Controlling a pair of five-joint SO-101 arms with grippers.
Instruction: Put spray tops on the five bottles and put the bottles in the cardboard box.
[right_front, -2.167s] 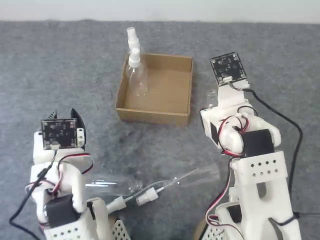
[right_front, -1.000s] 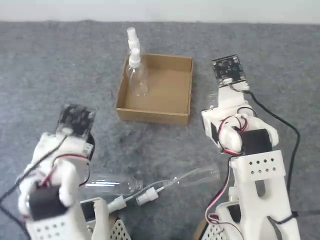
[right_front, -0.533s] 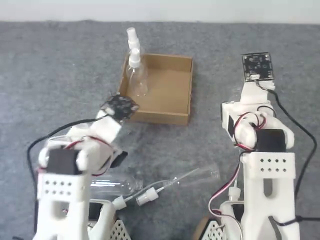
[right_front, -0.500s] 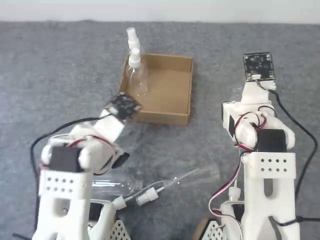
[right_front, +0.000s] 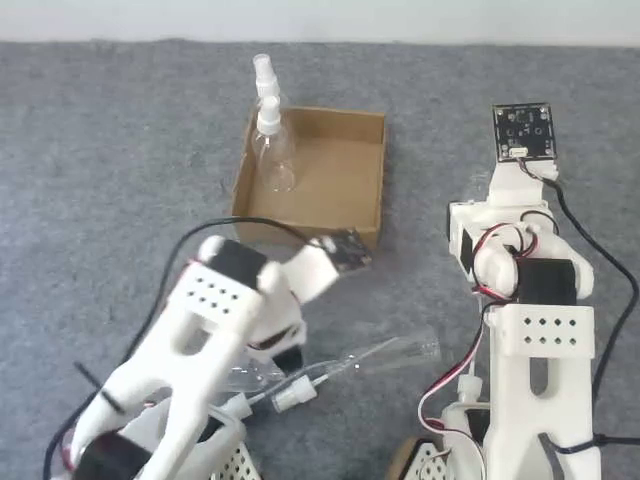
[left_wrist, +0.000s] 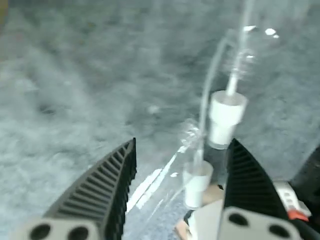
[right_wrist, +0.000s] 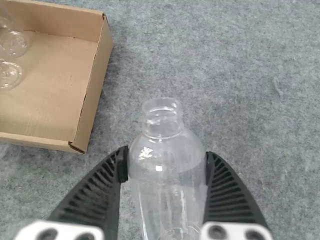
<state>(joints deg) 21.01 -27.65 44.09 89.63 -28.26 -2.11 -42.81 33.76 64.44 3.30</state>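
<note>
Clear bottle (right_wrist: 166, 172) lengthwise in right tool (right_wrist: 165, 154), open neck outward.

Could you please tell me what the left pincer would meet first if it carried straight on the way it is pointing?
Most likely a white spray top lying on the grey carpet, just ahead of the open left pincer, though depth is hard to judge.
</note>
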